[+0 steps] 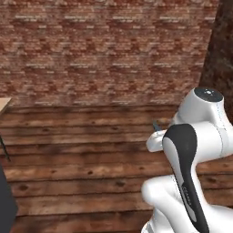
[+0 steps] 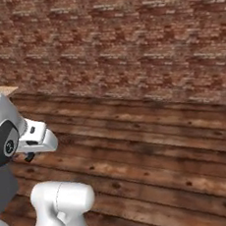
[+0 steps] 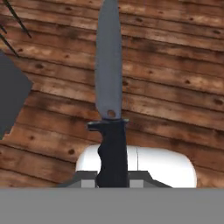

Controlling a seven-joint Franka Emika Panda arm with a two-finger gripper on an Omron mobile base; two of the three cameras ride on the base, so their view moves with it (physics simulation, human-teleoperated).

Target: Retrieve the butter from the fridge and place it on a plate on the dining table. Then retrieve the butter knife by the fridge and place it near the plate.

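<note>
The gripper is clamped on the black handle of the knife. In the hand view the grey blade points to 12 o'clock, over the wooden floor. In the left base view the blade tip shows at 9 o'clock of the arm. A brick wall stands behind. A light wood table corner is at 9 o'clock.

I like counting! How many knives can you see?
1. The butter knife is held in the pincer, handle down and blade sticking out over the wooden floor. Others could be out of view.
</note>
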